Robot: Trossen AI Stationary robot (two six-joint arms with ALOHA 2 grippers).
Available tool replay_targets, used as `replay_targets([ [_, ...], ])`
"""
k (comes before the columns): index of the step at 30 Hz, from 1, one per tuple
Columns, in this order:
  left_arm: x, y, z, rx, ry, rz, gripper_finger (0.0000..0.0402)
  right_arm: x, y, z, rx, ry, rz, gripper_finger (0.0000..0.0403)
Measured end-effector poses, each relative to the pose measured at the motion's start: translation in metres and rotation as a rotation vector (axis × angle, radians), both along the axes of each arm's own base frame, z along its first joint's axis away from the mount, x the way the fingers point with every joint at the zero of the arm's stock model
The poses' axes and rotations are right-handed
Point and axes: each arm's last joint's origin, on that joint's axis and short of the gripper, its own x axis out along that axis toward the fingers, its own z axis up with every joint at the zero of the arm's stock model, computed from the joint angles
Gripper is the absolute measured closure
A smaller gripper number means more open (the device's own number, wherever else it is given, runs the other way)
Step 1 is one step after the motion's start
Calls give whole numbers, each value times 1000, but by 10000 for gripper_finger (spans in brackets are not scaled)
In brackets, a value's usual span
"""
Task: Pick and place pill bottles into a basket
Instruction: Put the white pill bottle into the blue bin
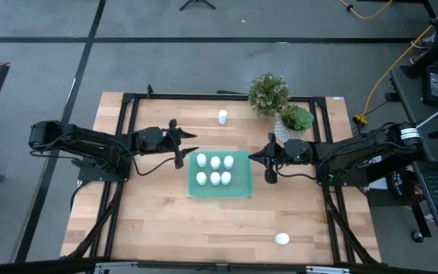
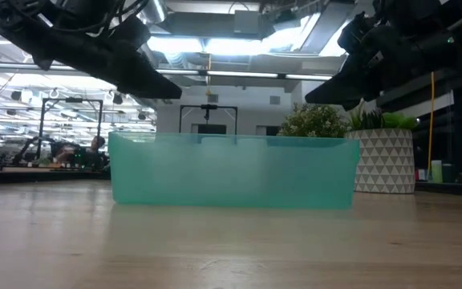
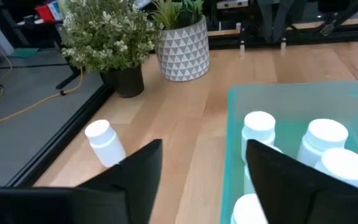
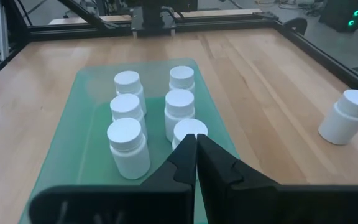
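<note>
Pale wooden planks make up the table [image 1: 166,228], which sits inside a black frame on a grey floor. No writing or label can be read on any bottle or on the pot.

Left of the basket [image 1: 236,188], the left gripper [image 1: 181,149] hovers with its fingers spread wide apart and empty. The basket itself lies at the table's middle and holds six pill bottles [image 1: 215,170] standing in two rows of three. Right of the basket, the right gripper [image 1: 269,161] hovers with its fingers pressed together, holding nothing.

One loose bottle [image 1: 223,116] stands beyond the basket's far side, and another [image 1: 282,239] lies near the table's front edge, to the basket's right. A leafy plant [image 1: 268,93] and a patterned white pot [image 1: 287,129] stand beyond the basket's far right corner.

Only the low view hides the bottles behind the basket's cloudy wall and shows the ceiling lights of the room behind; the wrist views show the caps close up.
</note>
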Motion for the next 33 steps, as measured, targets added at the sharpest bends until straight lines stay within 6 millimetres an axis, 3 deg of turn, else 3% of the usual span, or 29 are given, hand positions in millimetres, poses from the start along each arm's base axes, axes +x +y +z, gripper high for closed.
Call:
replay_targets([
  [8, 0, -4, 0, 6, 0, 10, 109, 0, 0, 0, 0, 3, 0, 386],
  [17, -1, -1, -1, -16, 4, 74, 104, 0, 0, 0, 0, 4, 0, 386],
  [33, -18, 51, -11, -62, 108, 76, 102, 0, 0, 0, -20, 6, 7, 386],
])
